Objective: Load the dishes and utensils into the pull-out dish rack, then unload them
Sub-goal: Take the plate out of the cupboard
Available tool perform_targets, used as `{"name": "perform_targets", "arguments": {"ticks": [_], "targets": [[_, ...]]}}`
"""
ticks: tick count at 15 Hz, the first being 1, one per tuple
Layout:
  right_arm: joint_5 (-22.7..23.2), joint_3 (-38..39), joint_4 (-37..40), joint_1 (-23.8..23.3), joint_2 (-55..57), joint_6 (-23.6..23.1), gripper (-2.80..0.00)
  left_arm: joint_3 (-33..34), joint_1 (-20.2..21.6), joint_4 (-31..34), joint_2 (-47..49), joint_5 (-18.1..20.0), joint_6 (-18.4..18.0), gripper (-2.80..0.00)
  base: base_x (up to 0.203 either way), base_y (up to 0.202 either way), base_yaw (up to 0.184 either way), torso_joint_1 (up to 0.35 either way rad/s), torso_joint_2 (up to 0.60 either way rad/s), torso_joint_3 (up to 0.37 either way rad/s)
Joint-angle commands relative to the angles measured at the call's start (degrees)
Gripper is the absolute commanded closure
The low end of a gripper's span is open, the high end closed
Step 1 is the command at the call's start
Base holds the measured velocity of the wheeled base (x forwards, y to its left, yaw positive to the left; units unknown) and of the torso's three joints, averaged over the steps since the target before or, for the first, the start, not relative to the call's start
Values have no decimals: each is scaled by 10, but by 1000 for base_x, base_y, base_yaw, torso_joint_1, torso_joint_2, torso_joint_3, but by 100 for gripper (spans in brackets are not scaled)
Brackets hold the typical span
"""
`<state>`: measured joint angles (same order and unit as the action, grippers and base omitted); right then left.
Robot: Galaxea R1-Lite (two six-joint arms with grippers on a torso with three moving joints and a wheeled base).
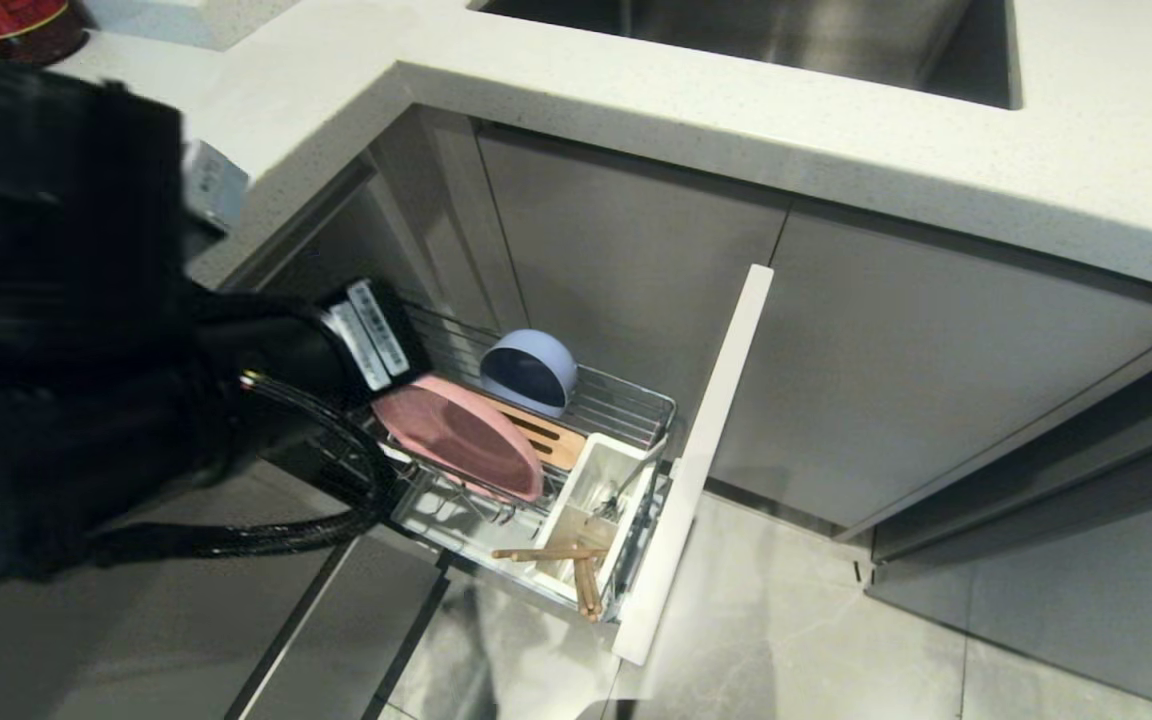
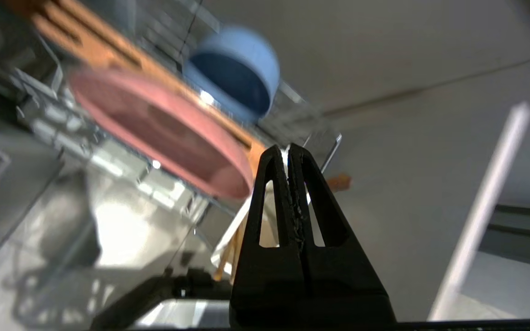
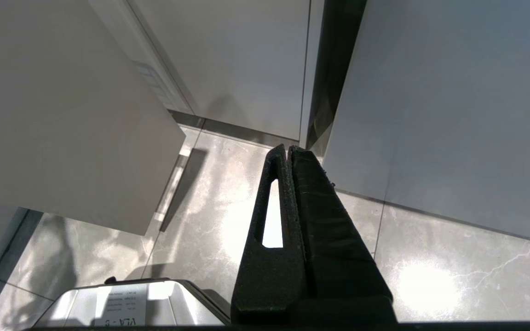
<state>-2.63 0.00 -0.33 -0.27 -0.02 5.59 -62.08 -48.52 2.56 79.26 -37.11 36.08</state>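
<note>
Rack (image 1: 636, 405) holds pink plate (image 1: 461, 435), blue bowl (image 1: 528, 370), chopsticks (image 1: 576, 570) — left hand (image 2: 288, 149) closed, empty.

Bright overhead light glares off the floor tiles (image 3: 228, 220); the left wrist view is motion-blurred.

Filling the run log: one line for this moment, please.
rack: pulled out | pink plate and blue bowl: in rack | chopsticks: cutlery box | left tool: shut, empty, near plate | right tool: shut, parked
</note>
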Motion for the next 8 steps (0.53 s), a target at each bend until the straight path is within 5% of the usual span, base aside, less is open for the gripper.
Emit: {"name": "perform_targets", "arguments": {"ticks": [1,8], "targets": [[0,0,0,0,-2,0,0,8,-14,-5,76,-27,41,-280,0,0,0,0,0,0],[0,0,0,0,-2,0,0,11,-19,-34,185,-117,86,-280,0,0,0,0,0,0]]}}
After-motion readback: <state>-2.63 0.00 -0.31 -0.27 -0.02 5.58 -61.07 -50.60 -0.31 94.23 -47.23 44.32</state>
